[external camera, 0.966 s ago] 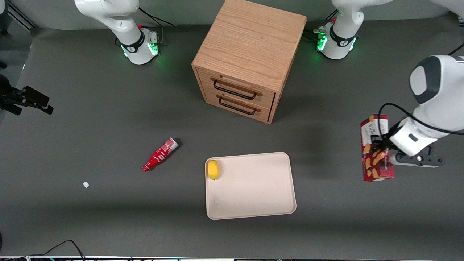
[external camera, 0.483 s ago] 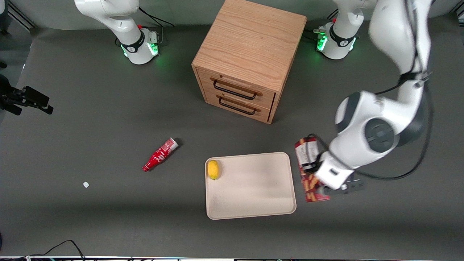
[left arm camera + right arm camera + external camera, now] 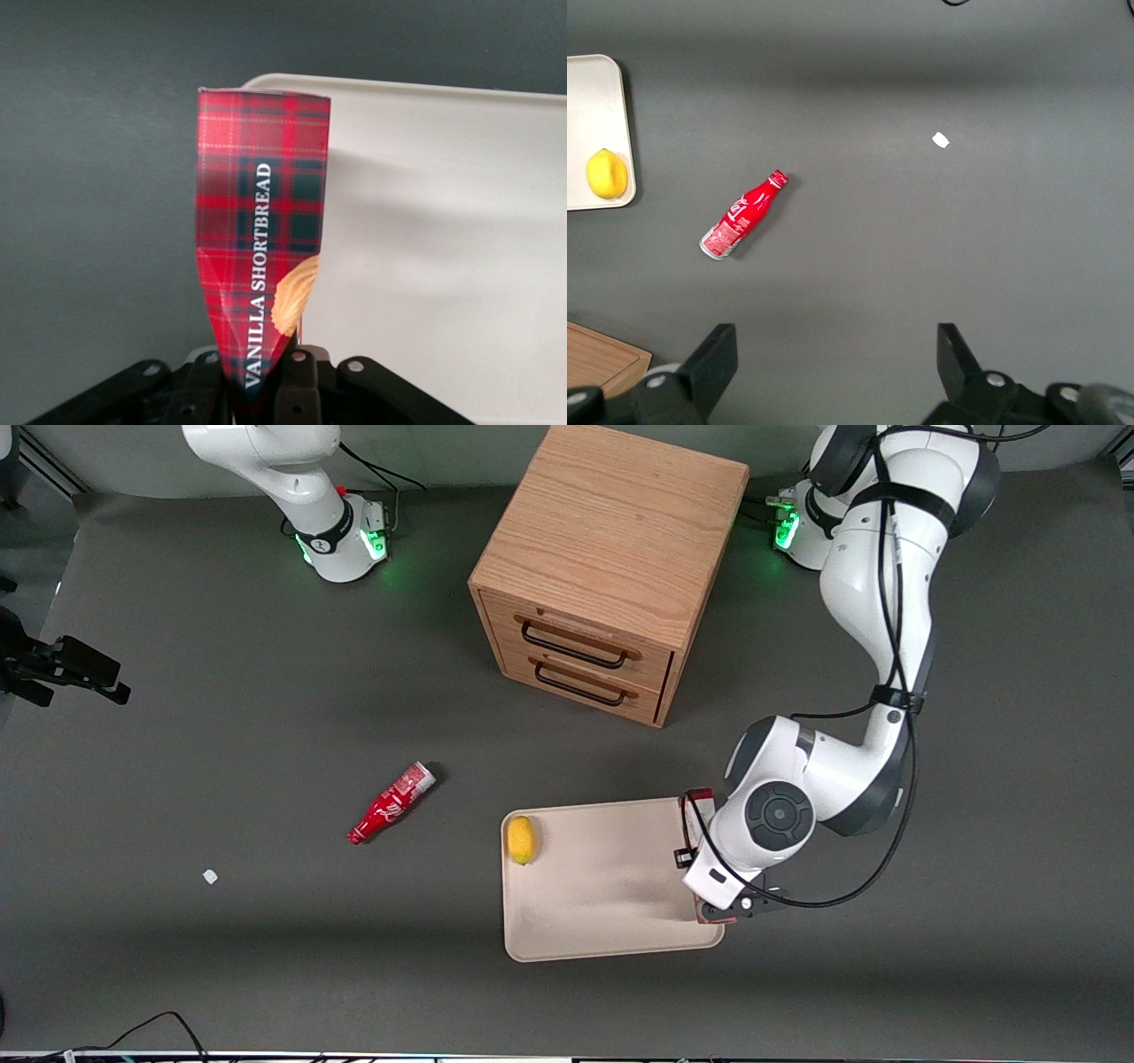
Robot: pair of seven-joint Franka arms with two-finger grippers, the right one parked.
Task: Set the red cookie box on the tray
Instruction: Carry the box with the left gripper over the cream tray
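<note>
The slim, long dark-red cardboard cookie box (image 3: 259, 239) is clamped near its middle by the left arm's black gripper (image 3: 261, 376). It is held over the working arm's edge of the flat pale beige tray (image 3: 602, 895). Its long side is pointed along that edge. A yellow lemon (image 3: 521, 839) is lying on the tray

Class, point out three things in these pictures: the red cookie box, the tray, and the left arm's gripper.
red cookie box (image 3: 257, 239): left wrist view, on its tartan side panel.
tray (image 3: 602, 943): front view, on the floor near its rim.
gripper (image 3: 266, 376): left wrist view, midway between its fingertips, shut on the box above the tray's edge.
</note>
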